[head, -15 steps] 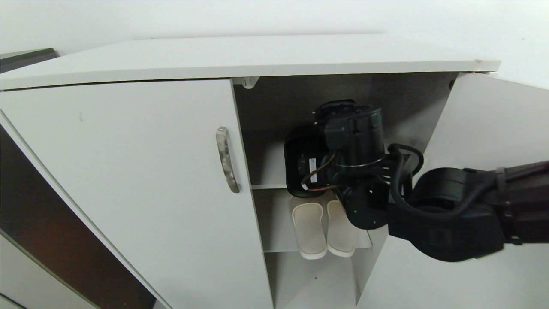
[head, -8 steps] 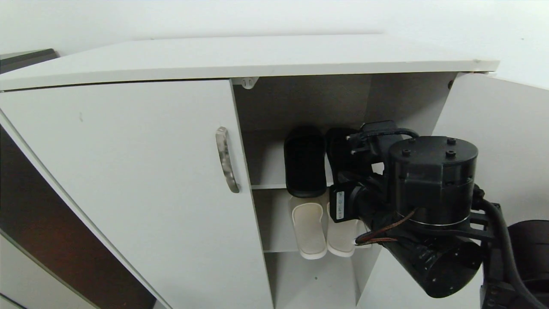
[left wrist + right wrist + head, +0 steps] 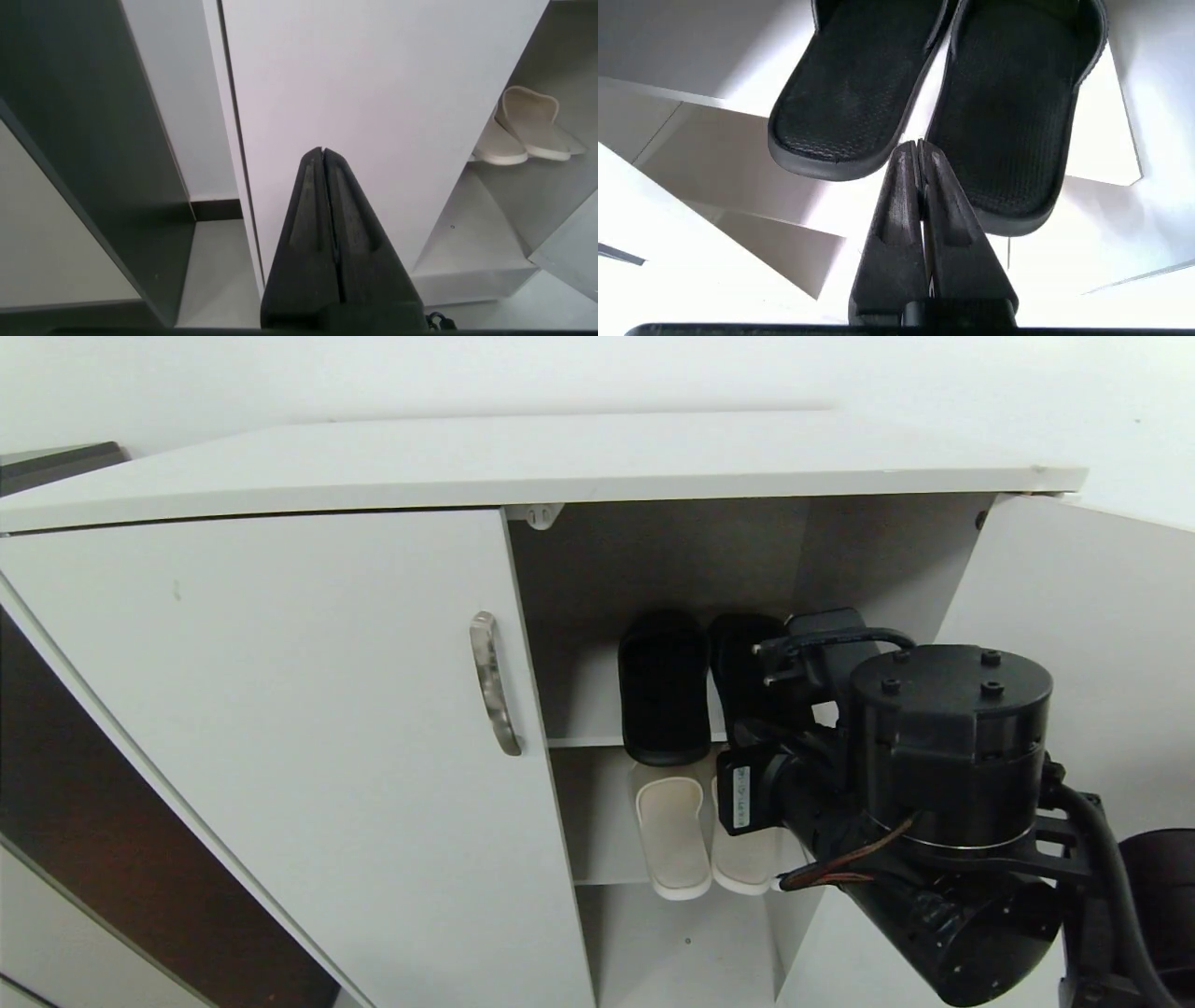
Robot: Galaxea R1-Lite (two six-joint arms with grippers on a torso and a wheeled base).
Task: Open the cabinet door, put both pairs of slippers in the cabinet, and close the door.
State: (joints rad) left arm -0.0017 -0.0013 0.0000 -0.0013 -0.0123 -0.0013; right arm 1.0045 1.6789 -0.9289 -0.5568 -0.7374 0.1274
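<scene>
black slippers (image 3: pixel 663 686) on upper shelf (image 3: pixel 583 709)

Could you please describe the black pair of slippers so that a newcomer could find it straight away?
Start at the white cabinet and look into its open right-hand side. The black slippers lie side by side on the upper shelf. The only other pair, the white slippers, sits one shelf lower and is pale.

Head camera looks forward and down at the cabinet (image 3: pixel 560 457) front from near, left wrist camera sits low, close to the shut door (image 3: pixel 374 93), white slippers (image 3: pixel 533 117) at its edge — shared with the head view, right wrist camera looks from just above the black slippers (image 3: pixel 850 93) — shared likewise.
</scene>
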